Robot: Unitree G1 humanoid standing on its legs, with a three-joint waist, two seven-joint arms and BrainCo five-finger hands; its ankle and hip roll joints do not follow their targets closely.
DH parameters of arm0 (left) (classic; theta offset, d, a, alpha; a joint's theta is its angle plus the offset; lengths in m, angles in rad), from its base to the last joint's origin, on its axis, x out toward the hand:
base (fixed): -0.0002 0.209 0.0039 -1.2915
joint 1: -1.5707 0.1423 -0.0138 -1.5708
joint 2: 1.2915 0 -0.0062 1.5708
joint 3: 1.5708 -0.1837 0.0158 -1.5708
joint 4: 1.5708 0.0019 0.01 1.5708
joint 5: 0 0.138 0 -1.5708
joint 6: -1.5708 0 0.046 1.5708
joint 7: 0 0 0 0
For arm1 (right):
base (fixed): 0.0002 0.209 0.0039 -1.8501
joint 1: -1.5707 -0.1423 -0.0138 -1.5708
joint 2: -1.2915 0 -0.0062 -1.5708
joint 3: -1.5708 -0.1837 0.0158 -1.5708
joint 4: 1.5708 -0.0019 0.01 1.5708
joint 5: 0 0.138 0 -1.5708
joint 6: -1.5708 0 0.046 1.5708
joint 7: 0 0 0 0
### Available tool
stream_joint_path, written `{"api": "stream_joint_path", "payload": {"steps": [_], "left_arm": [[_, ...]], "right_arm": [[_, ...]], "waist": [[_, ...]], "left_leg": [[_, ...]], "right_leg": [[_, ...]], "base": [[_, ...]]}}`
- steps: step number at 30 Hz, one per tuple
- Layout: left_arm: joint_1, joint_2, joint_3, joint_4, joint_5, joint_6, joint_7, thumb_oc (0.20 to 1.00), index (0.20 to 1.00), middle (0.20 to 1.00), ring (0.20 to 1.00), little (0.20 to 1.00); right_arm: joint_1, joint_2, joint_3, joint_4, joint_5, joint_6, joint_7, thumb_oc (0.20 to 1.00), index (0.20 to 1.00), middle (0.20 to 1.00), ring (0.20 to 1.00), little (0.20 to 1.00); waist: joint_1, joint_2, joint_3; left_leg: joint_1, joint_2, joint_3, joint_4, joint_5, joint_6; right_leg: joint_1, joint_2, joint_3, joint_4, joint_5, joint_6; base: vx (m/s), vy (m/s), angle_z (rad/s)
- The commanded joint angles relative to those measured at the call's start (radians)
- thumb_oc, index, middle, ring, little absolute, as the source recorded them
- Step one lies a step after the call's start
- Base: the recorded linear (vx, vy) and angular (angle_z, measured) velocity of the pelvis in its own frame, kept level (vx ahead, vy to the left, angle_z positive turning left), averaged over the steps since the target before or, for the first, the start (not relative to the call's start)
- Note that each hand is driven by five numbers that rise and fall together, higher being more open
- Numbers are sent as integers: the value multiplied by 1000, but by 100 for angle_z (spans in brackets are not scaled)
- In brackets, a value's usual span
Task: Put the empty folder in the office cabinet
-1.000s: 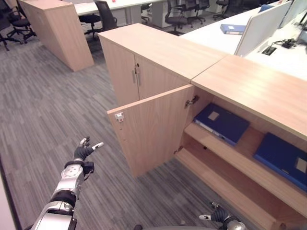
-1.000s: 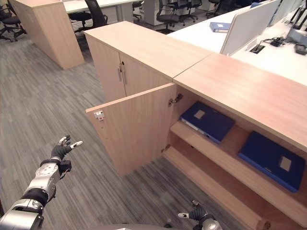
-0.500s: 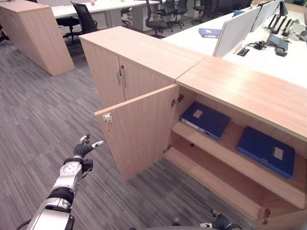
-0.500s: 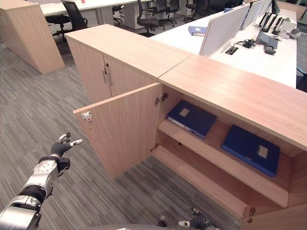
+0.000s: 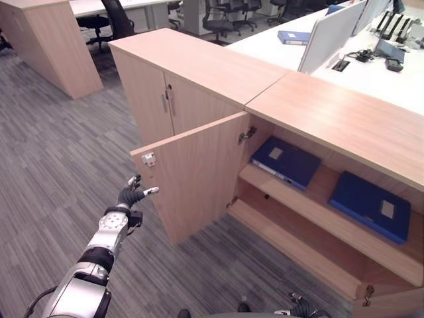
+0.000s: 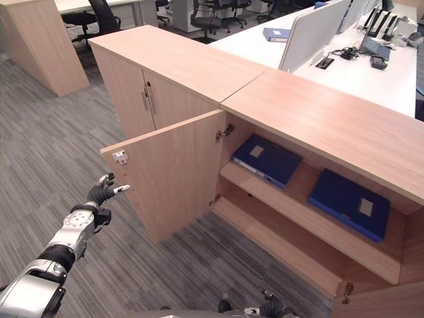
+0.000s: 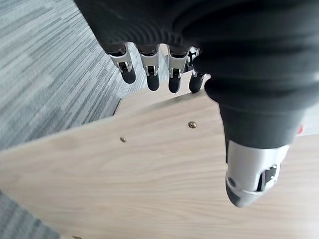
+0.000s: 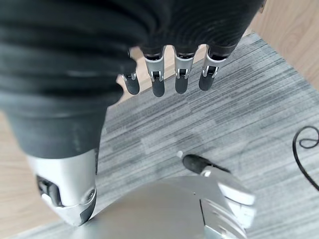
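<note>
In the left eye view the office cabinet (image 5: 311,159) stands with its door (image 5: 192,175) swung wide, and two blue folders lie flat on the upper shelf (image 5: 311,212): the nearer folder (image 5: 286,161) just inside the hinge side, the farther folder (image 5: 370,205) well along to the right. The left hand (image 5: 132,196) hangs just off the door's free edge, fingers relaxed and apart, holding nothing. In the right eye view the right hand (image 6: 268,309) sits low at the bottom edge above the grey carpet (image 6: 59,146), well apart from the cabinet. The left wrist view puts that hand's straight fingers (image 7: 149,67) close over the door's inner face, not clearly touching it. In the right wrist view the right hand's fingers (image 8: 177,74) hang loose and spread over the carpet, also empty. With a folder apparently already shelved (which of the two is the task's one cannot be told), the step in hand looks like shutting the door: best to lay flat fingers on the outer face near the free edge, far from the hinge, and push in a steady arc so the door closes without slamming.
</note>
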Motion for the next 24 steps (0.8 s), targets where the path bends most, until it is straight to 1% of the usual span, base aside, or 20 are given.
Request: {"api": "stream_joint_path", "payload": {"steps": [1, 4, 8, 12, 16, 17, 19, 20, 22, 24], "left_arm": [[-252, -106, -142, -45, 88, -46, -106, 1000, 1000, 1000, 1000, 1000], [-255, -115, -155, -64, 83, -45, -110, 1000, 1000, 1000, 1000, 1000], [-211, -144, -184, -122, 80, -45, -140, 1000, 1000, 1000, 1000, 1000], [-186, -150, -215, -146, 109, -44, -163, 1000, 1000, 1000, 1000, 1000], [-195, -150, -201, -123, 109, -45, -152, 1000, 1000, 1000, 1000, 1000], [-209, -152, -183, -123, 73, -45, -140, 1000, 1000, 1000, 1000, 1000], [-185, -167, -184, -191, 35, -48, -150, 1000, 1000, 1000, 1000, 1000], [-156, -177, -203, -250, 28, -50, -169, 1000, 1000, 1000, 1000, 1000], [-108, -201, -227, -309, 13, -45, -193, 1000, 1000, 1000, 1000, 1000], [-84, -191, -254, -373, 26, -46, -214, 1000, 1000, 1000, 1000, 1000]], "right_arm": [[-79, -27, 52, 31, -48, -23, 3, 1000, 1000, 1000, 1000, 1000], [-86, -24, 52, 42, -47, -21, 1, 1000, 1000, 1000, 1000, 1000], [-80, -20, 47, 39, -51, -20, 5, 1000, 1000, 1000, 1000, 1000], [-66, -13, 41, 51, -58, -17, 12, 1000, 1000, 1000, 1000, 1000], [-56, -6, 47, 59, -69, -14, 17, 1000, 1000, 1000, 1000, 1000], [-53, -7, 51, 58, -71, -13, 14, 1000, 1000, 1000, 1000, 1000], [-51, 2, 48, 61, -67, -12, 16, 1000, 1000, 1000, 1000, 1000], [-49, 8, 44, 62, -66, -12, 19, 1000, 1000, 1000, 1000, 1000], [-53, 14, 36, 76, -66, -10, 16, 1000, 1000, 1000, 1000, 1000], [-54, 17, 28, 77, -63, -9, 15, 1000, 1000, 1000, 1000, 1000]], "waist": [[-36, 21, 37], [-35, 21, 40], [-35, 21, 42], [-34, 20, 39], [-34, 17, 37], [-33, 14, 36], [-28, 13, 33], [-24, 13, 31], [-18, 14, 30], [-14, 15, 30]], "left_leg": [[37, -7, -10, 19, -102, 3], [34, -8, -7, 20, -102, 4], [34, -16, -5, 21, -106, 9], [36, -21, -6, 21, -112, 14], [35, -24, -8, 22, -113, 16], [34, -26, -9, 24, -114, 17], [36, -27, -13, 25, -116, 19], [38, -29, -15, 25, -119, 21], [42, -30, -18, 26, -121, 23], [44, -31, -21, 27, -123, 25]], "right_leg": [[-45, -48, -7, 102, -39, 118], [-51, -50, -9, 107, -37, 121], [-50, -56, -10, 110, -35, 123], [-48, -64, -16, 108, -35, 125], [-50, -67, -19, 112, -35, 128], [-52, -68, -20, 116, -32, 130], [-47, -70, -22, 118, -34, 130], [-44, -72, -25, 119, -36, 128], [-40, -74, -28, 120, -37, 126], [-37, -76, -30, 120, -39, 126]], "base": [[0, 0, 0], [-3, 13, 0], [5, 37, -1], [7, 30, 2], [0, 0, 0], [0, 0, 0], [4, 2, 3], [10, 11, 9], [3, 13, 10], [-6, 7, 8]]}}
